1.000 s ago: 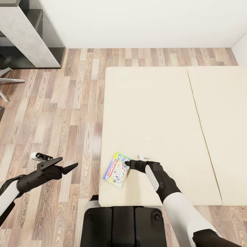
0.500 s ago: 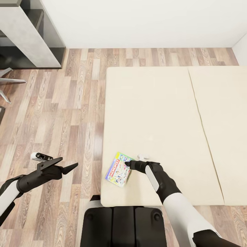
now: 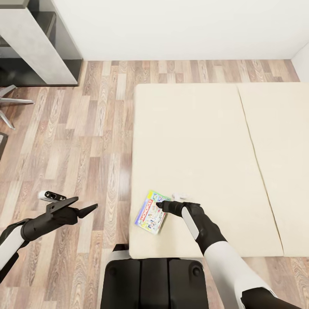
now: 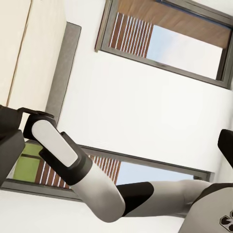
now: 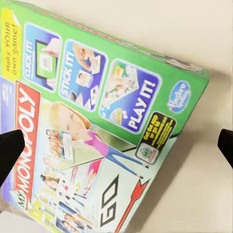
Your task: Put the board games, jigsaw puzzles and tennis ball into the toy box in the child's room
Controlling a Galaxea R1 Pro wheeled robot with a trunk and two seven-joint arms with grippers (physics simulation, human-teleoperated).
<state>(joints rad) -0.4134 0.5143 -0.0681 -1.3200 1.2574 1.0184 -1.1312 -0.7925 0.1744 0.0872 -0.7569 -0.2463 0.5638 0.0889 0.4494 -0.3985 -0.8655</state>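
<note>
Monopoly box [image 3: 150,212]: lying flat near the bed's [image 3: 206,141] near-left corner; right gripper [image 3: 160,204] hovering over it, jaws spread wide, grasping nothing; left gripper [image 3: 82,207] idling open above floor [image 3: 81,141]; risk: fingertips skidding off the thin lid, pushing the box overboard.

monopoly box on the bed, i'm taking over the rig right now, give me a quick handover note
Right gripper: open, at the Monopoly box, its fingers spread to either side of it, not closed on it.
Left gripper: open, empty, out over the wood floor.
The box lies flat near the bed's near left corner.
Done: nothing confirmed in the toy box from these views.
Left: grasp this box and carry it to the toy box; the other toys, table and toy box are not in sight from here.
</note>
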